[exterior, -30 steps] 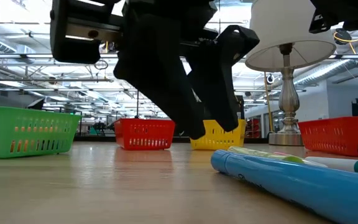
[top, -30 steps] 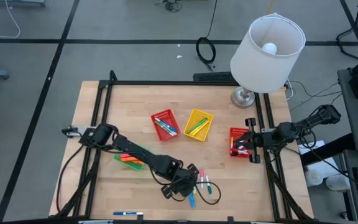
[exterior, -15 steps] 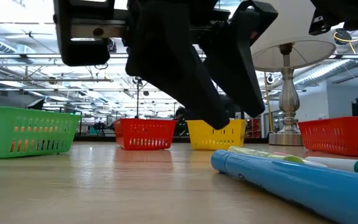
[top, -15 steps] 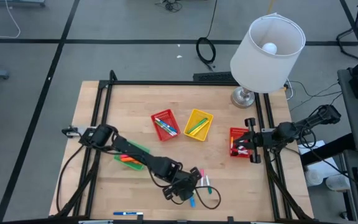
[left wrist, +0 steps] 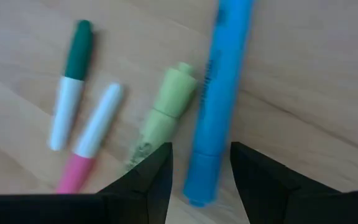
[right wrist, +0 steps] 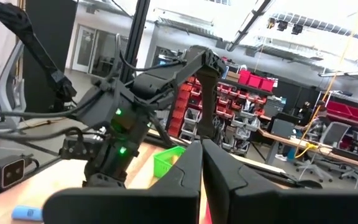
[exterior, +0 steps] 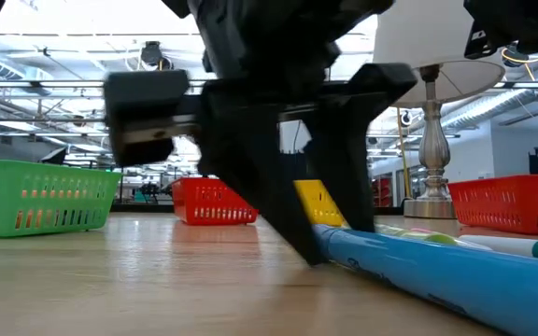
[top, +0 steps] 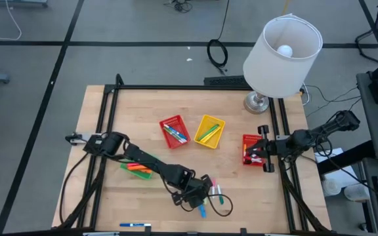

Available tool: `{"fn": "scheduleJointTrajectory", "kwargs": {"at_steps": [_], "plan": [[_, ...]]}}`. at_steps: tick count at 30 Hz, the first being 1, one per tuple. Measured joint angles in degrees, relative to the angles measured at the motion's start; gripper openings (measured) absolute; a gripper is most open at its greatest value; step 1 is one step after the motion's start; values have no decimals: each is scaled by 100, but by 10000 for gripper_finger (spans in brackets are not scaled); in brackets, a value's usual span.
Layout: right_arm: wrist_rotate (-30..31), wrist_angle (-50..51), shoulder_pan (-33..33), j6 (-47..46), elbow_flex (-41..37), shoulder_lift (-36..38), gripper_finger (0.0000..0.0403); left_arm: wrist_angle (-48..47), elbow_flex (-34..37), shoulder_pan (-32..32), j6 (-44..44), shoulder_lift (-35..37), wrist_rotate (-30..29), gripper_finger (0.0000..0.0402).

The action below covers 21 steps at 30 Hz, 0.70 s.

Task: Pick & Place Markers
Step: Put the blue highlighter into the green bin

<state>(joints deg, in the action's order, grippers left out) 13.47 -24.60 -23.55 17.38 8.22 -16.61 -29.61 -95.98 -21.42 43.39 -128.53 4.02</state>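
The left gripper [left wrist: 201,180] stood low over the table's [top: 110,111] near edge, fingers apart and straddling the end of the blue marker [left wrist: 219,93], nothing yet clamped. The marker's long axis ran straight ahead between the fingers. A green marker [left wrist: 161,118] lay just beside it, leaving little room on that side. The right gripper [top: 262,152], fingers together, waited well apart over the right-hand red basket [top: 248,141].
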Motion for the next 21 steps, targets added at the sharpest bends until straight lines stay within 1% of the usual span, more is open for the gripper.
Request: {"fn": "scheduleJointTrajectory", "kwargs": {"at_steps": [3, 6, 9, 13, 16, 21], "plan": [[17, -46, 0, 47, -23, 18, 0, 14, -6, 19, 36, -41, 62, 169], [17, -86, -1, 72, -25, 23, 0, -8, -13, 31, -2, -50, 115, 156], [18, -84, 0, 73, -25, 21, 0, -32, -11, 29, -3, -52, 125, 121], [17, -68, 0, 54, -25, 19, 0, -30, -9, 28, -50, -55, 203, 56], [17, -57, 0, 35, -25, 19, 0, -138, -9, -17, 3, -55, 283, 51], [17, -42, 0, -27, -25, 19, 0, -419, -9, -153, -6, 3, 244, 51]]}}
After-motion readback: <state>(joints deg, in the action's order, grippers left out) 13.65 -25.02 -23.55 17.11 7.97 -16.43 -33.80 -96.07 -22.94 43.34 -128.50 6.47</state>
